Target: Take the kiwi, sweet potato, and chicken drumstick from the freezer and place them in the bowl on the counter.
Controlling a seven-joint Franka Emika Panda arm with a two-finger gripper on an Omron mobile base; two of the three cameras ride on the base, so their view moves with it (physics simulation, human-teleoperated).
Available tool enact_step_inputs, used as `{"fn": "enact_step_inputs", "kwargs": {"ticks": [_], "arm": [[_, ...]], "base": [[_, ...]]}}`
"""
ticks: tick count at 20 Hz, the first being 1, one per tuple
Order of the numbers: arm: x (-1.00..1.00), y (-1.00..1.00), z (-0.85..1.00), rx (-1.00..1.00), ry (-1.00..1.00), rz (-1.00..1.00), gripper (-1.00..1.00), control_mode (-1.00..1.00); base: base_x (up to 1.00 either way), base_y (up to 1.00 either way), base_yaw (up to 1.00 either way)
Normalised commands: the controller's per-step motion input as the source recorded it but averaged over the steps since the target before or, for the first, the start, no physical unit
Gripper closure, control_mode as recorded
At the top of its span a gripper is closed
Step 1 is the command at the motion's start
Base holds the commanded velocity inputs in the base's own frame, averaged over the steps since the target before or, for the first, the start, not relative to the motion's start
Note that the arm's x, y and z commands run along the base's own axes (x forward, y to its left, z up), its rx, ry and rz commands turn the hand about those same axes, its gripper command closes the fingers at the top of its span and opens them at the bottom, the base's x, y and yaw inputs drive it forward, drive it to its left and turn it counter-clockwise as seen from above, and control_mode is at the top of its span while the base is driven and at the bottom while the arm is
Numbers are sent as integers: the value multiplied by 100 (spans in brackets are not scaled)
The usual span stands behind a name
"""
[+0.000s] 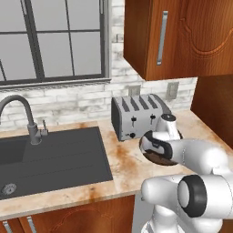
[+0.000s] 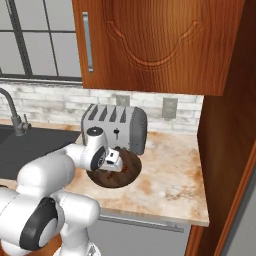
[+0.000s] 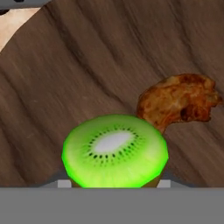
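The gripper [image 2: 116, 162] reaches down into the bowl [image 2: 127, 175] on the counter [image 2: 170, 185], just in front of the toaster [image 2: 117, 127]. In the hand view the halved kiwi [image 3: 115, 151] sits between the fingers, seemingly clamped, above the wooden bowl floor. A browned drumstick [image 3: 177, 103] lies in the bowl just beside it.

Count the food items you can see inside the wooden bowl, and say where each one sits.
2. The kiwi is between the gripper's fingertips, just above the bowl. The chicken drumstick lies on the bowl's floor beside the kiwi. More may be hidden outside the hand view.
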Motion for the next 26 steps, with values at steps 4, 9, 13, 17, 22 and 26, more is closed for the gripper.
{"fn": "enact_step_inputs", "kwargs": {"ticks": [4,9,13,17,22,26], "arm": [[10,0,-9,0,0,0,-100,-100],[0,0,0,0,0,0,-100,-100],[0,0,0,0,0,0,-100,-100],[0,0,4,0,-2,0,-100,-100],[-28,0,53,0,-9,0,-100,-100],[-67,0,75,0,-8,0,-100,-100]], "base": [[0,0,0],[0,0,0],[0,0,0],[0,0,0],[0,0,0],[0,0,0]]}}
